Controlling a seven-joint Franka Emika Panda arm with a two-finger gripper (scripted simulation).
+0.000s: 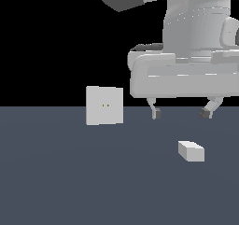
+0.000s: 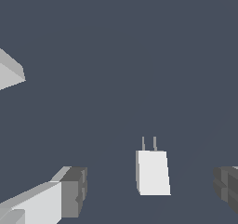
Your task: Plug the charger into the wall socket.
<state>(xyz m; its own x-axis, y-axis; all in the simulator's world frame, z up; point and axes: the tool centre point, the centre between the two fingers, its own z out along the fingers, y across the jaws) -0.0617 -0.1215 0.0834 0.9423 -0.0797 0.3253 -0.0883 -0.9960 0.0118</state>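
Observation:
The charger [image 1: 191, 151] is a small white block lying flat on the dark grey floor, to the exterior view's right. In the wrist view the charger [image 2: 152, 172] shows two thin prongs at one end. The wall socket [image 1: 104, 105] is an upright white square plate with two tiny yellowish holes, standing to the exterior view's left; a corner of it shows in the wrist view [image 2: 10, 72]. My gripper [image 1: 182, 112] hangs open and empty above the charger, clear of it. In the wrist view my gripper [image 2: 151, 190] has its fingers [image 2: 72, 190] spread wide on both sides of the charger.
The dark grey floor [image 1: 70, 182] spreads flat around both objects. The arm's large white body [image 1: 186, 70] fills the upper part of the exterior view's right.

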